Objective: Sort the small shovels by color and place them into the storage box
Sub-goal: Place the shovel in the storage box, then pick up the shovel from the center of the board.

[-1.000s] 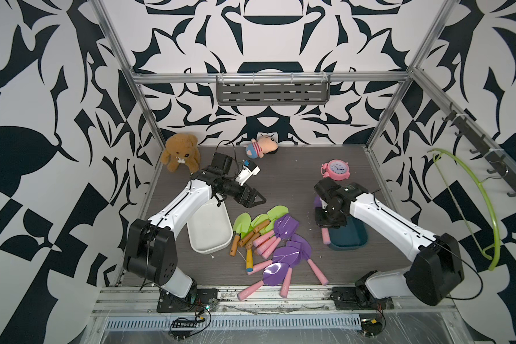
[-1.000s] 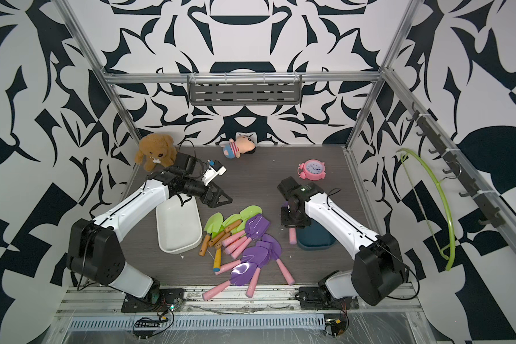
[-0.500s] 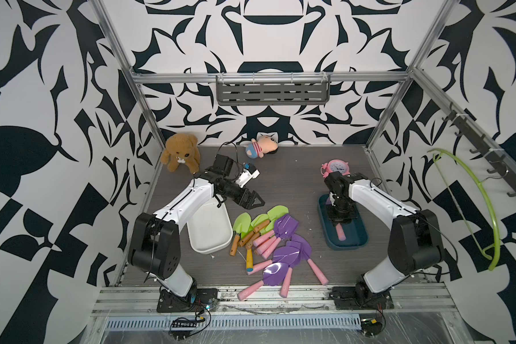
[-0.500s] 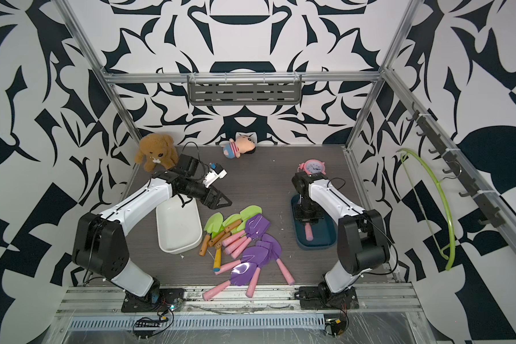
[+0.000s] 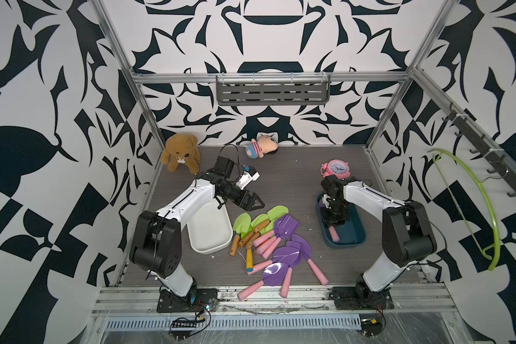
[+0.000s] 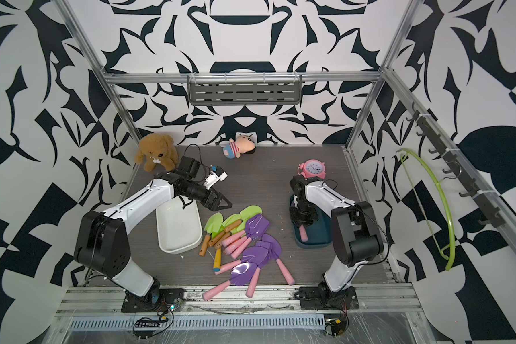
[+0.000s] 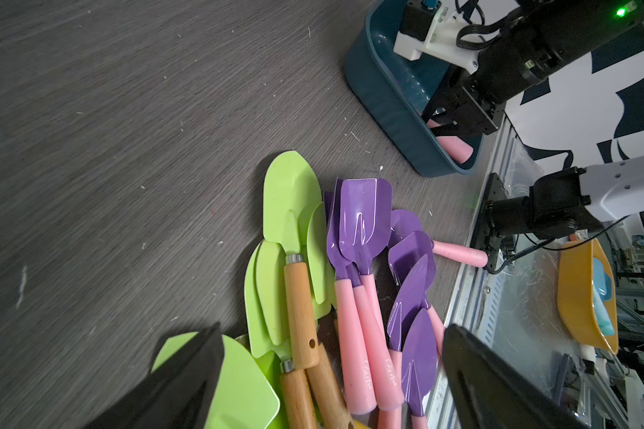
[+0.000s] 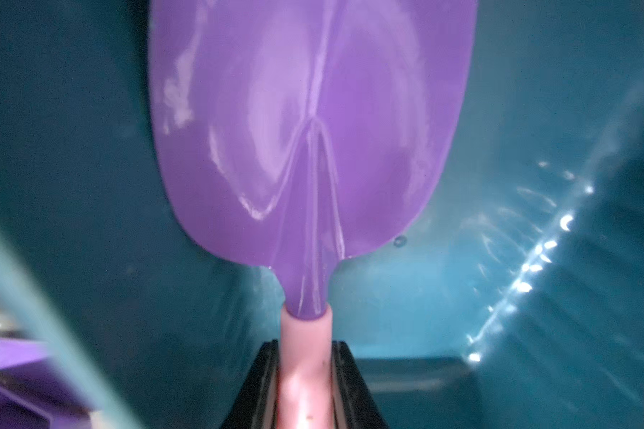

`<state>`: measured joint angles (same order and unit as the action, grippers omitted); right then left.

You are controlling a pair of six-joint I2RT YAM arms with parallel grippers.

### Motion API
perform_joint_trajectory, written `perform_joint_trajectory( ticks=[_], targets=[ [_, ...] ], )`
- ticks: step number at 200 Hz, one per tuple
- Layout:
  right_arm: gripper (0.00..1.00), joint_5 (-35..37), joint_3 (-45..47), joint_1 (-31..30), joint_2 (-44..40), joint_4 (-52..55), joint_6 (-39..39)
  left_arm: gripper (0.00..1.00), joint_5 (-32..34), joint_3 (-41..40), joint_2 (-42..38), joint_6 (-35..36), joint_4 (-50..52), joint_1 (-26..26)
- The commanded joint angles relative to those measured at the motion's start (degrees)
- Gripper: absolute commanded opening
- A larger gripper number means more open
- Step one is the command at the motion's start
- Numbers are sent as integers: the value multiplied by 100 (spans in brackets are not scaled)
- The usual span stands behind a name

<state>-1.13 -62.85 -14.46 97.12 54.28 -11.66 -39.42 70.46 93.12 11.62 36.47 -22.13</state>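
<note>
Blue box [image 5: 355,235] on the right, white box [image 5: 209,235] on the left, and the pile of shovels [image 5: 268,238] lay between them. The purple shovel [image 8: 313,130] was low inside the blue box, right gripper [image 8: 305,353] clamped on its pink handle. I'd set it flat before letting go so it doesn't tip. Left gripper [image 7: 331,330] hung spread wide over the green ones. Only the right wrist view showed that clamp; in both top views the arm hid it.

Both top views are bright, evenly lit from above and sharp, with only faint soft shadows on the table [image 5: 292,178]. The left wrist view is dimmer, its nearest foreground blurred. The right wrist view is soft throughout: white glare streaks the purple shovel [image 8: 313,130], and specular sparkles dot the teal box [image 8: 554,297].
</note>
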Motion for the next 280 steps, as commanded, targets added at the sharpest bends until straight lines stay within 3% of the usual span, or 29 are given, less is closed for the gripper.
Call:
perform_joint_trajectory(
  ticks=[1, 120, 155, 200, 234, 280],
  targets=[
    [21, -63, 3, -12, 106, -171, 46, 99, -48, -85, 17, -10, 35, 34],
    [34, 129, -120, -9, 354, -231, -12, 99, -31, -294, -217, -45, 1, 313],
    [40, 243, -285, -15, -39, -9, -34, 99, -4, -348, -350, 184, 99, 367],
    [42, 348, -885, -127, -953, 616, -398, 99, -12, -435, -636, 1045, 661, 367],
    [40, 297, -801, -948, -1694, 863, -1338, 99, 40, -805, -952, 1645, 1200, 367],
    [39, 325, -84, -3266, -1947, 578, -3488, 99, 445, -1312, -1278, 1932, 1086, 367]
  ],
)
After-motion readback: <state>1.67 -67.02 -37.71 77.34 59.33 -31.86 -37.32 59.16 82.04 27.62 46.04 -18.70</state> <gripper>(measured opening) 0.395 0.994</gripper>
